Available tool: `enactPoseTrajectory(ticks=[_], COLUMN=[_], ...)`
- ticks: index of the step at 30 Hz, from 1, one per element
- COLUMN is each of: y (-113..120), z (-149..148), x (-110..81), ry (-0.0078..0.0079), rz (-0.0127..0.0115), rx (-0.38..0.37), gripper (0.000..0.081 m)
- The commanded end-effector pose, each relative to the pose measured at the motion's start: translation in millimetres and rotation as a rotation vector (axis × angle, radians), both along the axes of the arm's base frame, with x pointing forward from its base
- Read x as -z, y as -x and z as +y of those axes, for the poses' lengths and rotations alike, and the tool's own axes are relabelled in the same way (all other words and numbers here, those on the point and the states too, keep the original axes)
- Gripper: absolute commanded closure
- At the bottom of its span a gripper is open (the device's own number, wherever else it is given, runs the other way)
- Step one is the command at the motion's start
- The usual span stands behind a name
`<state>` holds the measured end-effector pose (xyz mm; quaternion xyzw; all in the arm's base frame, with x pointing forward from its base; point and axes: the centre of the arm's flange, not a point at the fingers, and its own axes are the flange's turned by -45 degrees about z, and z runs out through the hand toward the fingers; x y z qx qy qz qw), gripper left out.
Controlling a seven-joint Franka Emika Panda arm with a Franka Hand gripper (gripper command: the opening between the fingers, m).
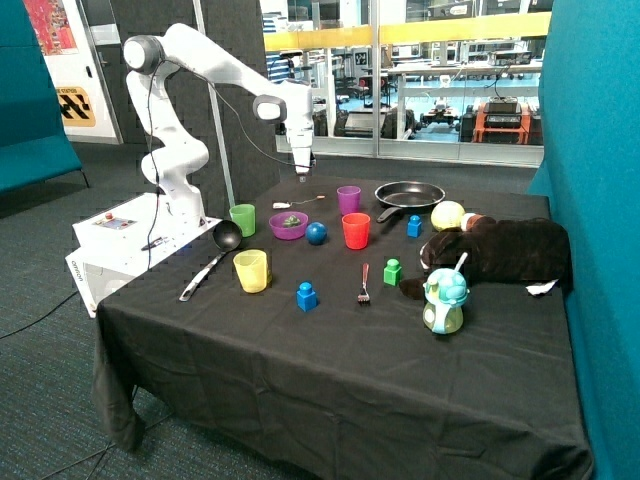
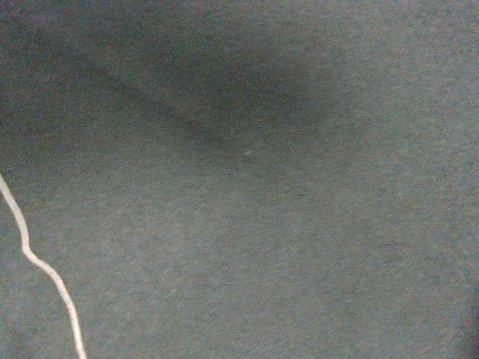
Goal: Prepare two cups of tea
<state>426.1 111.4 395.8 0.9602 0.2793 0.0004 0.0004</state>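
Jaws of the gripper (image 1: 301, 175) are too small to read, so I cannot tell their state; it hangs over the black table (image 1: 330, 370), above a tea bag (image 1: 283, 206) whose thin string (image 2: 37, 262) could snag during descent, dragging it away from the purple cup (image 1: 348, 199)

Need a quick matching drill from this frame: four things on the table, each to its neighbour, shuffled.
1. green cup
2. frying pan
3. fork
4. gripper

a. between a blue block and a green block
b. next to the ladle's bowl
c. above the tea bag, at the table's far edge
d. behind the red cup, beside the purple cup

Pairs: 1-b, 2-d, 3-a, 4-c
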Motion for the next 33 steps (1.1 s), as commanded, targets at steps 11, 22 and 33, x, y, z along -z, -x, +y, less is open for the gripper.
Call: enactPoseTrajectory(ticks=[11, 22, 33], y=[62, 80, 75], z=[21, 20, 26], x=[31.7, 63.0, 83.7], ry=[-0.0004, -0.0005, -0.0005], rz=[0.0010, 0.0010, 0.0009], rx=[-0.051, 0.015, 0.196], gripper=[0.0310, 0.0232, 0.0149])
